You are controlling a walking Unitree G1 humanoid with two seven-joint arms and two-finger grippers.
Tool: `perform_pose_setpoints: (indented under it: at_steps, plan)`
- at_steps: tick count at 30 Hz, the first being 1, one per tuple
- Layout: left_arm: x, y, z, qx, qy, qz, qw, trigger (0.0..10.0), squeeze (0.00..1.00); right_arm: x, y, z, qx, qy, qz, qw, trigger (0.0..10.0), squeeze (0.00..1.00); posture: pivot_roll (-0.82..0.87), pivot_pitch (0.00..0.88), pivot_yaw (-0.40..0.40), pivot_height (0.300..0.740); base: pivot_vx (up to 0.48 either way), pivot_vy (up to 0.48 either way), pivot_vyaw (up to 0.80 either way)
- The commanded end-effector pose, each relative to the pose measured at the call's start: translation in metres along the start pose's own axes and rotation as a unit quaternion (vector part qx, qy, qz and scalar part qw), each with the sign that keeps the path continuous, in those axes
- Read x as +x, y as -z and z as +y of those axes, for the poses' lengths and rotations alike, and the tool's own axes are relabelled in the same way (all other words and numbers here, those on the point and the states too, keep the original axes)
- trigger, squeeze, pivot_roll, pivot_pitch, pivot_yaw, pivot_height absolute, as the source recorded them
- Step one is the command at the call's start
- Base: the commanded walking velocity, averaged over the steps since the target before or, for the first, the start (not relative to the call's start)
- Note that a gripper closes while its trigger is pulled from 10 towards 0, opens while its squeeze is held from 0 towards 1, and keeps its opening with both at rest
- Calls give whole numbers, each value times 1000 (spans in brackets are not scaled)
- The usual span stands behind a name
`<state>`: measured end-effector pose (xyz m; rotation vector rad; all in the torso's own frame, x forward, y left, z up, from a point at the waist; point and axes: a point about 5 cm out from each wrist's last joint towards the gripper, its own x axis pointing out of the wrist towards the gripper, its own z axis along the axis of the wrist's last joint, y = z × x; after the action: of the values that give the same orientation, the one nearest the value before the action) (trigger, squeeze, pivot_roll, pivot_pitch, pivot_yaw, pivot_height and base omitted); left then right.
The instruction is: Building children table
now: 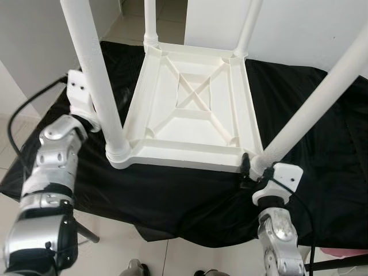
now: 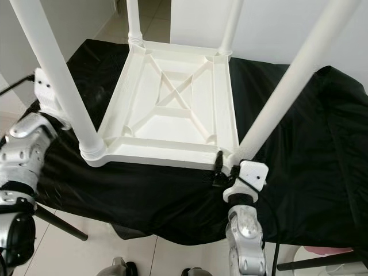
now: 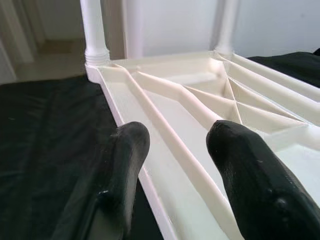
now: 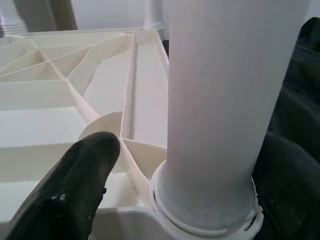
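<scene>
The table (image 1: 192,109) lies upside down on the black-draped desk (image 1: 322,149) so legs can go in; the right gripper (image 4: 185,190) has fingers spread around the near right leg (image 1: 313,112) to seat it; the left gripper (image 3: 175,165), fingers spread, moves above the table's left rim.

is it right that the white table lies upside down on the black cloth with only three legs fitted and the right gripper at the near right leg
Not quite: four legs are fitted, not three, as the left eye view shows. The white table does lie upside down on the black cloth, and the right gripper is at the near right leg.
</scene>
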<state>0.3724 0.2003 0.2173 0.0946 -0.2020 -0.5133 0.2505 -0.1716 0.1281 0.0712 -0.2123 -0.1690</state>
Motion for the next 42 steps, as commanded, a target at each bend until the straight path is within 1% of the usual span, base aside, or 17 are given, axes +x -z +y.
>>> perform_pose_setpoints:
  at_steps: [1, 2, 5, 10, 12, 15, 17, 19, 22, 24, 26, 29, 31, 34, 36, 38, 42]
  plan:
    - [2, 3, -23, -12, 133, 1, 991, 10000, 0, 0, 5, -1, 9, 7, 17, 1000, 10000, 0, -44, 128, -1, 740, 0, 0, 0]
    - [2, 3, -23, -12, 133, 1, 991, 10000, 0, 0, 5, -1, 9, 7, 17, 1000, 10000, 0, -44, 128, -1, 740, 0, 0, 0]
    - [3, 2, -52, -45, 187, -13, 981, 10000, 0, 7, 8, -3, 14, 20, 21, 999, 10000, 0, -39, 129, -3, 740, 0, 0, 0]
    - [-1, 1, -72, -63, 219, -20, 974, 10000, 0, 21, 11, -4, 7, 25, 26, 999, 10000, 0, -40, 129, 2, 740, 0, 0, 0]
    - [-1, 1, -72, -63, 219, -20, 974, 10000, 0, 21, 11, -4, 7, 25, 26, 999, 10000, 0, -40, 129, 2, 740, 0, 0, 0]
    - [-7, -1, -92, -77, 244, -23, 966, 10000, 0, 36, 12, -3, 6, 29, 28, 999, 10000, 0, -32, 123, 0, 740, 0, 0, 0]
    - [-7, -1, -92, -77, 244, -23, 966, 10000, 0, 36, 12, -3, 6, 29, 28, 999, 10000, 0, -32, 123, 0, 740, 0, 0, 0]
    - [-9, -2, -104, -90, 249, -26, 964, 10000, 0, 44, 13, -3, 5, 38, 26, 999, 10000, 0, -25, 122, -1, 740, 0, 0, 0]
    - [-10, -3, -109, -96, 251, -29, 963, 10000, 0, 48, 14, -3, 3, 39, 27, 999, 10000, 0, -24, 119, -1, 740, 0, 0, 0]
    - [-10, -7, -121, -112, 250, -42, 961, 10000, 0, 60, 13, -3, 2, 41, 24, 999, 10000, 0, -16, 115, -15, 740, 0, 0, 0]
    - [-10, -7, -121, -112, 250, -42, 961, 10000, 0, 60, 13, -3, 2, 41, 24, 999, 10000, 0, -16, 115, -15, 740, 0, 0, 0]
    - [-13, -14, -137, -128, 257, -54, 957, 10000, 0, 74, 11, -8, 2, 44, 21, 999, 10000, 0, -10, 112, -19, 740, 0, 0, 0]
    - [-13, -14, -137, -128, 257, -54, 957, 10000, 0, 74, 11, -8, 2, 44, 21, 999, 10000, 0, -10, 112, -19, 740, 0, 0, 0]
    - [-13, -24, -153, -135, 253, -62, 956, 10000, 0, 100, 8, -6, 6, 32, 22, 999, 10000, 0, -2, 112, -18, 740, 0, 0, 0]
    - [-13, -24, -153, -135, 253, -62, 956, 10000, 0, 100, 8, -6, 6, 32, 22, 999, 10000, 0, -2, 112, -18, 740, 0, 0, 0]
    - [-10, -26, -160, -134, 252, -62, 956, 10000, 0, 114, 2, -2, 9, 33, 19, 999, 10000, 0, 1, 112, -19, 740, 0, 0, 0]
    - [-9, -28, -162, -135, 251, -61, 957, 10000, 0, 119, 0, 0, 13, 33, 16, 999, 10000, 0, 10, 112, -17, 740, 0, 0, 0]
